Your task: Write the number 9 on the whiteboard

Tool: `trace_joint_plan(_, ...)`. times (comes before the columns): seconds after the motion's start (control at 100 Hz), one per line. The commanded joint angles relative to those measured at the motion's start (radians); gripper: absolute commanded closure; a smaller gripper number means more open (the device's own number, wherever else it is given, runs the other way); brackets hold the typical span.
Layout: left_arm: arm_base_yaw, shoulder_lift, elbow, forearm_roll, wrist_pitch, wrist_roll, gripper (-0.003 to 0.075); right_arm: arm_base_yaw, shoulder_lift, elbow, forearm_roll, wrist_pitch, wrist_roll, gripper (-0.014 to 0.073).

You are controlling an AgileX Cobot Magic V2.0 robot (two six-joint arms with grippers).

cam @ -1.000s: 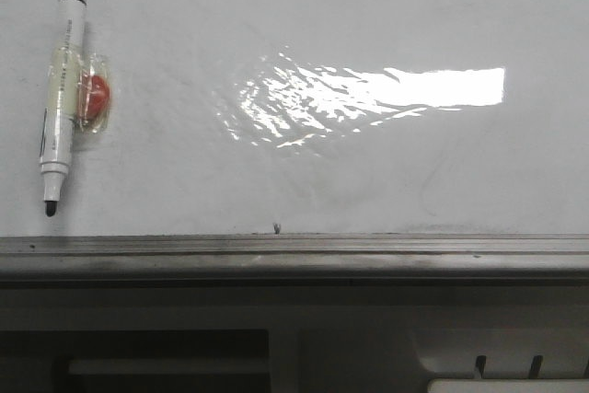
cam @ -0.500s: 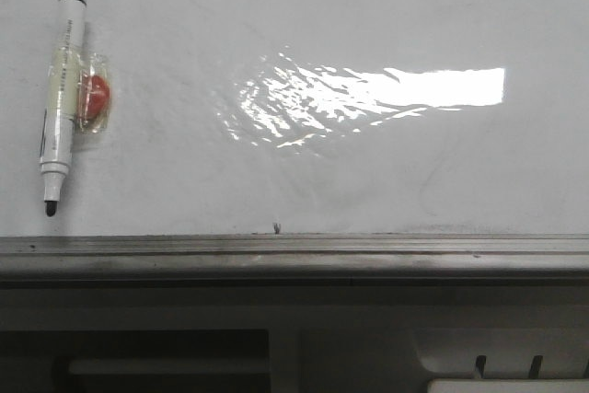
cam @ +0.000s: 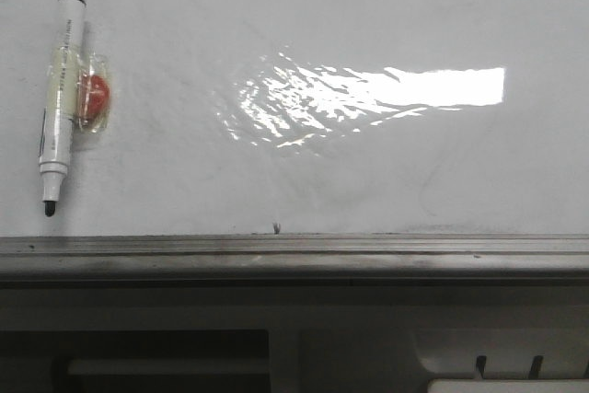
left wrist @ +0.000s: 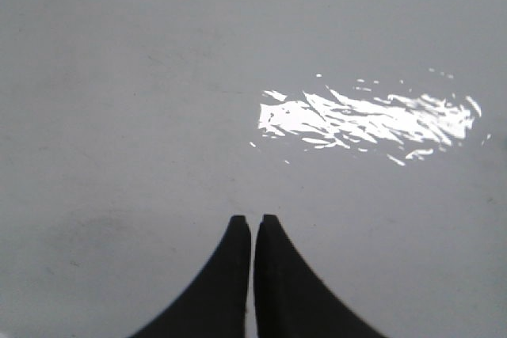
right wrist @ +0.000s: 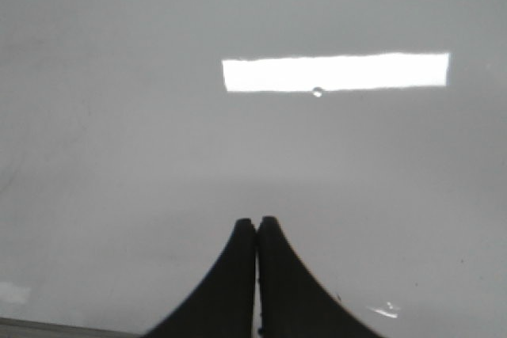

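The whiteboard (cam: 368,6) fills most of the front view, lying flat with its grey metal rail (cam: 294,257) along the near edge. Its surface carries only faint smudges and a bright patch of glare (cam: 368,94) toward the middle; no drawn figure shows on it in any view. Near the left edge lies a marker (cam: 60,98), white-bodied with a black end cap pointing to the far edge and its dark tip pointing toward the rail. Touching its right side is a small red round thing in a clear wrapper (cam: 93,103). The left gripper (left wrist: 253,221) hangs over bare board with its two black fingers nearly together, a thin slit between them, holding nothing. The right gripper (right wrist: 257,222) hangs likewise over bare board, fingers pressed together and empty.
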Motion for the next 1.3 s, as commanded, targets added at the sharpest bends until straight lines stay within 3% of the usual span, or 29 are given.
trace_joint_plan(0.0,0.004,-0.026,0.016,-0.097,-0.084,-0.010,0.0741,-0.003,-0.014,-0.038,0.014,-0.083,0.000,0.0663)
trace_joint_plan(0.14,0.004,-0.021,-0.079,0.007,-0.060,-0.006,0.0741,-0.003,0.047,-0.099,0.048,0.007,0.000,0.0663)
trace_joint_plan(0.32,0.004,0.055,-0.234,0.002,0.109,-0.006,0.0741,-0.003,0.210,-0.226,0.153,0.108,0.000,0.0663)
trace_joint_plan(0.6,0.004,0.128,-0.281,0.002,0.116,-0.006,0.0727,-0.003,0.372,-0.316,0.186,0.167,0.000,0.0663)
trace_joint_plan(0.67,0.004,0.141,-0.281,0.002,0.105,-0.006,0.0646,-0.003,0.379,-0.316,0.186,0.167,0.000,0.0663)
trace_joint_plan(0.8,0.004,0.158,-0.280,0.002,0.036,-0.006,0.0368,-0.003,0.380,-0.316,0.186,0.169,0.000,0.0663)
trace_joint_plan(0.87,0.004,0.165,-0.278,0.002,-0.006,-0.006,0.0303,-0.003,0.380,-0.316,0.186,0.169,0.000,0.0663)
trace_joint_plan(1.13,0.004,0.169,-0.278,-0.050,-0.123,-0.008,0.0397,-0.003,0.380,-0.316,0.186,0.169,0.000,0.0663)
trace_joint_plan(1.29,-0.033,0.194,-0.280,-0.030,-0.125,-0.006,0.0405,-0.003,0.380,-0.316,0.186,0.169,0.000,0.0663)
